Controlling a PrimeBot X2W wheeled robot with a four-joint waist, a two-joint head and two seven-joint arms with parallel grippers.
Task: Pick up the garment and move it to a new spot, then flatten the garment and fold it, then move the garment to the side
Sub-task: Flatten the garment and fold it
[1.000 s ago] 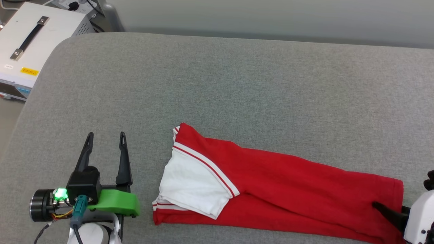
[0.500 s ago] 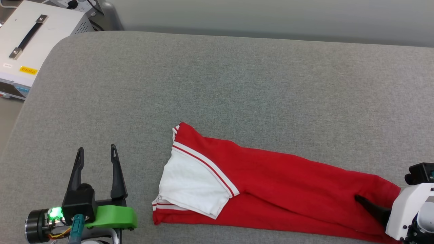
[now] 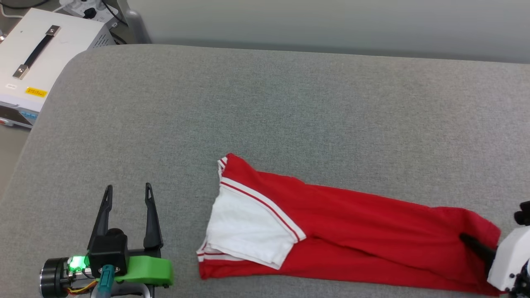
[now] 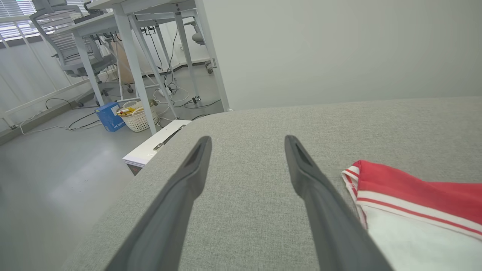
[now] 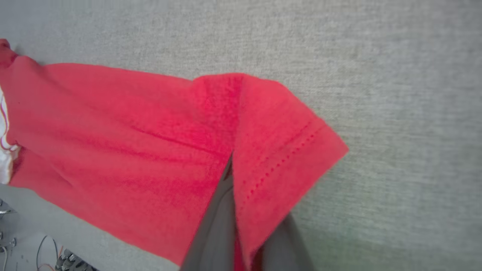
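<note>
The right tool is clenched on the garment. Its two dark fingers pinch the red cloth at the right end, by the hem. The cloth is bunched up into a little fold there. In the right wrist view one finger lies on top of the red cloth, and the other pokes out from under it.

The garment lies on the grey surface, close to the near edge. It is a long strip that goes from the middle out to the right. Its white sleeve is at the left end, with red and white stripes next to it.

The left tool is released. Its fingers are wide apart and there is nothing between them. It is over the surface, to the left of the garment, near it but not touching.

Far off to the left, past the edge of the surface, is a white box with a dark handle.
</note>
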